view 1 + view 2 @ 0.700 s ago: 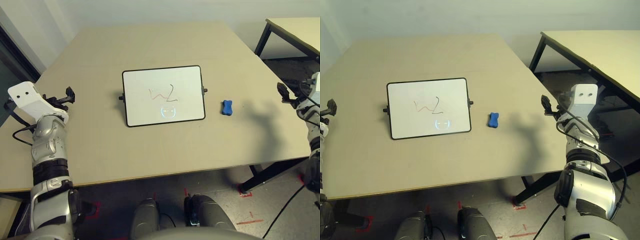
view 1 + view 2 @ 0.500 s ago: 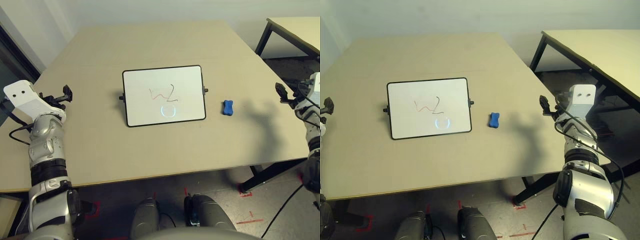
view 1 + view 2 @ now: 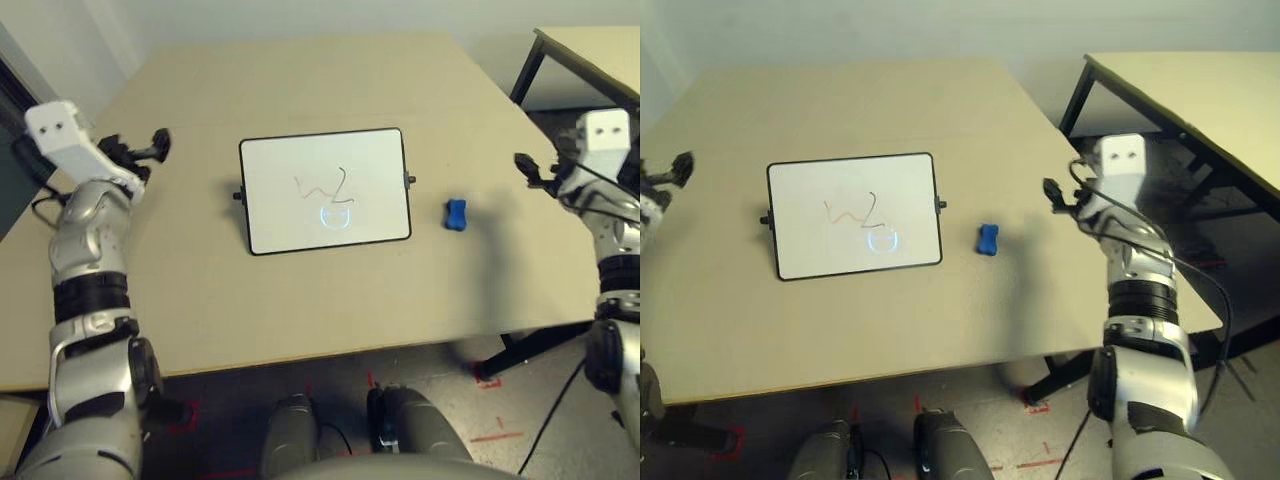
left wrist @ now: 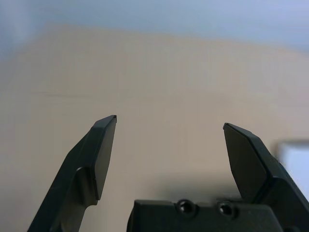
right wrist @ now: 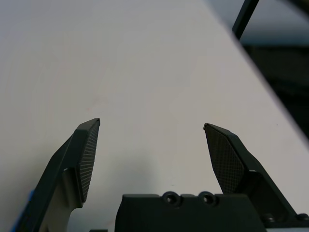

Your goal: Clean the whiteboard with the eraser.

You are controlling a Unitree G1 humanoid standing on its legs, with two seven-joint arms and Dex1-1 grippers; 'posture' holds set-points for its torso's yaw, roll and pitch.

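Inward moved each spread, empty tool [image 4: 170, 118] [image 5: 151, 122]; right wrist view adds blue edge [image 5: 25, 210].

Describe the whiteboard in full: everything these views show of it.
The white rectangular board with a thin black frame and rounded corners has a glossy-looking face and small black knobs at its two sides. A thin reddish zigzag and a dark curved stroke mark it; a glowing bluish reflection lies below them. It stands on the beige table, the small blue pinched-waist eraser apart at its right. Neither gripper touches it.
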